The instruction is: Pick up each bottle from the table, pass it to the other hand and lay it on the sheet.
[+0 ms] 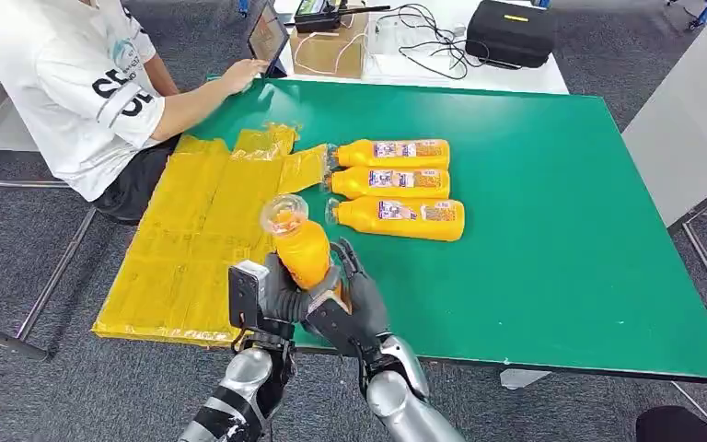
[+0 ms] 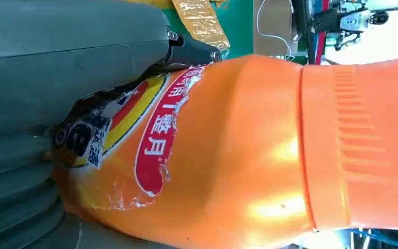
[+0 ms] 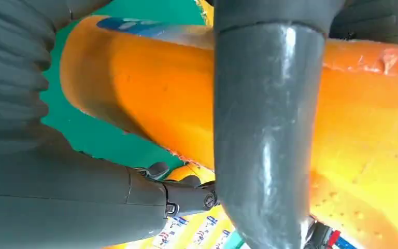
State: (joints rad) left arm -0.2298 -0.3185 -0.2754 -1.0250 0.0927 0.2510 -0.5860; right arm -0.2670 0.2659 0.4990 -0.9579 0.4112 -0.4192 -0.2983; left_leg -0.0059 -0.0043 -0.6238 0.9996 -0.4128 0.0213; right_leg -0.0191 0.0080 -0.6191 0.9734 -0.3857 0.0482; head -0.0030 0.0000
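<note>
An orange bottle (image 1: 300, 250) with a clear cap stands upright above the green table's front edge, between my two hands. My left hand (image 1: 272, 296) grips its lower body from the left, and my right hand (image 1: 357, 296) is open beside it on the right. In the left wrist view the bottle (image 2: 238, 155) lies against my left hand (image 2: 57, 67). Seen from the right wrist, my right hand's thumb (image 3: 264, 129) crosses the bottle (image 3: 150, 88). Three more orange bottles (image 1: 391, 153) (image 1: 388, 182) (image 1: 400, 218) lie side by side on the table. The yellow sheet (image 1: 193, 221) covers the table's left part.
The green table (image 1: 562, 184) stretches out to the right of the bottles. A person (image 1: 83, 83) sits at the far left with a hand (image 1: 239, 74) on the table near a tablet (image 1: 267, 35). A cardboard box (image 1: 331, 51) and a black case (image 1: 511, 32) stand behind.
</note>
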